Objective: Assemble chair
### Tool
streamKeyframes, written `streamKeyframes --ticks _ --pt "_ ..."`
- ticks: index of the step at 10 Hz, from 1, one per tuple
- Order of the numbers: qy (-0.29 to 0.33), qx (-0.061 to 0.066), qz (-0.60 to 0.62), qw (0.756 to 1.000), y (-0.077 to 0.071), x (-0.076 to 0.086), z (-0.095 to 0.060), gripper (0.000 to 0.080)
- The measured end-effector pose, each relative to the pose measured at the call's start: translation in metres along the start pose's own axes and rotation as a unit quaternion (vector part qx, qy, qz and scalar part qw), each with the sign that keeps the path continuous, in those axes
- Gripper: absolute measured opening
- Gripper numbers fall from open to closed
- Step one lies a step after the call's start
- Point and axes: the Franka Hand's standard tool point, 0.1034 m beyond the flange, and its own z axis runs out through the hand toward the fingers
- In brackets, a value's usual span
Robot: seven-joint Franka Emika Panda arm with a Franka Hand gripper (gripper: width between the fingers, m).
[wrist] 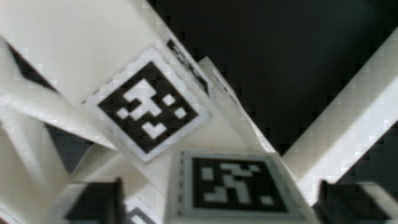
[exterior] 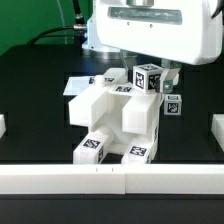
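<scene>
The chair (exterior: 112, 118) stands mid-table as a joined body of matte white blocks, with tags on its low front feet. At its upper back, a tagged white cube sits under the big glossy gripper (exterior: 150, 80). In the wrist view the same cube (wrist: 231, 182) lies between my two dark fingers (wrist: 98, 195), and a strip of space shows on each side of it. The gripper (wrist: 231, 200) is open around the cube, not pressing on it. A second tagged face (wrist: 151, 105) of the chair slants away behind it.
A small tagged cube (exterior: 173, 103) sits on the exterior view's right of the chair. A flat white tagged piece (exterior: 85, 86) lies behind it on the left. A low white rail (exterior: 110, 178) borders the black table in front, with white blocks (exterior: 215, 130) at the sides.
</scene>
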Motion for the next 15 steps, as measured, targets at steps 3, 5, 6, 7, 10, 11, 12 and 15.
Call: streamKeyframes --ticks 3,5,6,7,10,11,12,15 --pt "0.002 0.000 -0.143 0.990 -0.0032 -0.0049 -0.0004 0.0639" --pt "0.003 -0.001 -0.230 0.973 -0.0037 -0.0046 -0.0009 0.0648" --pt "0.003 -0.001 -0.266 0.964 -0.0036 -0.0044 -0.0009 0.0649" --pt "0.003 -0.001 -0.297 0.955 -0.0039 -0.0046 -0.0011 0.0649" --pt "0.004 -0.002 -0.414 0.910 -0.0025 -0.0017 -0.0014 0.0649" --pt "0.004 -0.002 -0.446 0.895 -0.0022 -0.0012 -0.0013 0.0649" --pt "0.004 -0.002 -0.470 0.883 -0.0022 -0.0012 -0.0013 0.0649" --pt "0.005 -0.007 -0.558 0.830 -0.0001 0.0016 -0.0012 0.0649"
